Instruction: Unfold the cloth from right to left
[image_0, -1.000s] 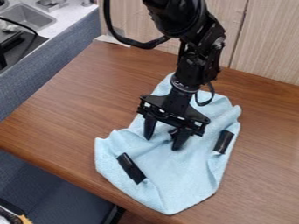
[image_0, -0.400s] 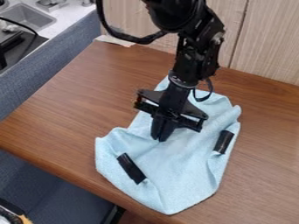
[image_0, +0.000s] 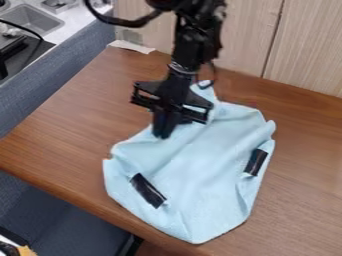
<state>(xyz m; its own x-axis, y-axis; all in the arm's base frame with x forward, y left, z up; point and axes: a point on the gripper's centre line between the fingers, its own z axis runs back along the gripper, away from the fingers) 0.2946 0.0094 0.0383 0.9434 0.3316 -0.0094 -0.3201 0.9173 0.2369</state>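
The black gripper (image_0: 162, 136) hangs over the upper left part of the light blue cloth (image_0: 207, 175), its fingers closed together on the cloth's upper left edge. From there the cloth spreads down and to the right across the wooden surface, with soft creases running from the gripper. Two black strips lie on the cloth: one strip (image_0: 147, 190) at the lower left and the other strip (image_0: 255, 162) near the right edge. The cloth's lower end lies by the table's front edge.
The wooden table (image_0: 80, 125) has its front edge running along the lower left. A wood-grain panel (image_0: 304, 50) stands behind it, with a pale scrap (image_0: 131, 46) at the back corner. A sink (image_0: 33, 21) is at the upper left.
The gripper has shut and moved up and left, drawing the cloth's upper left part with it. The black strip at the lower left has shifted slightly; the right one stays put.
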